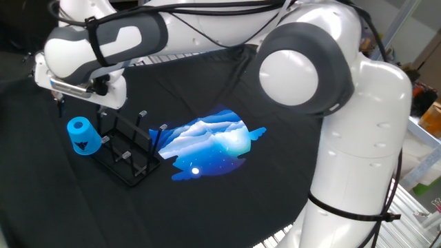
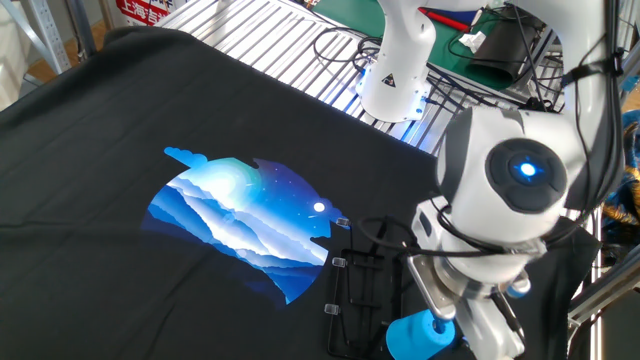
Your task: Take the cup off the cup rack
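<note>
The blue cup (image 1: 81, 136) sits upside down at the left end of the black wire cup rack (image 1: 129, 153), its dark triangular mark facing the camera. My gripper (image 1: 81, 109) hangs just above the cup, with its dark fingers (image 1: 103, 112) spread apart and nothing between them. In the other fixed view the cup (image 2: 414, 336) shows at the bottom edge beside the rack (image 2: 353, 290). The arm's wrist sits over it there and hides the fingertips.
A blue-and-white printed picture (image 1: 210, 141) lies on the black cloth to the right of the rack; it also shows in the other fixed view (image 2: 240, 215). My own large arm links loom over the right side. Metal grating (image 2: 250, 40), the robot base (image 2: 395, 70) and cables lie behind.
</note>
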Controlling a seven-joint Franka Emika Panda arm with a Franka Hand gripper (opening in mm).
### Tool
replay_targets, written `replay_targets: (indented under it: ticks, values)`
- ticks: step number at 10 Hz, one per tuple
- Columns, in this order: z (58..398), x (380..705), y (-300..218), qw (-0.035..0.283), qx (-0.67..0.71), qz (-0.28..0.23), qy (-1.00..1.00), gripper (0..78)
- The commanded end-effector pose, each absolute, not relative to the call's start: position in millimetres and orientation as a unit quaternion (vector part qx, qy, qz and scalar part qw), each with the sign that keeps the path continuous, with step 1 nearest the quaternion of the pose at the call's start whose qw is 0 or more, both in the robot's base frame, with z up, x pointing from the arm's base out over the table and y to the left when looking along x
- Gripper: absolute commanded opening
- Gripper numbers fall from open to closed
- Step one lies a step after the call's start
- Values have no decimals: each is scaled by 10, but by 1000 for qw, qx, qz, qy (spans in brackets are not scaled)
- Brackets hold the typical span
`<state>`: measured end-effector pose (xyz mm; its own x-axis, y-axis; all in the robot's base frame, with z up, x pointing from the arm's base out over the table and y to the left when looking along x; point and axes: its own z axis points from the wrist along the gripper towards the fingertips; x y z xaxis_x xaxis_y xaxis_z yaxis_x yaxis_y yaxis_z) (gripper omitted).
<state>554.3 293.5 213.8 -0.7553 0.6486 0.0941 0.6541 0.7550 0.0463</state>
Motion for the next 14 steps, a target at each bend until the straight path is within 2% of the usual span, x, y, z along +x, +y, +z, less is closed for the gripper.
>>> replay_targets:
  ticks: [1,14]
  values:
    - [2105,5609,2990,26,-347,-26,-937,774]
    - [1942,5632,2930,9,-335,-13,-942,774]
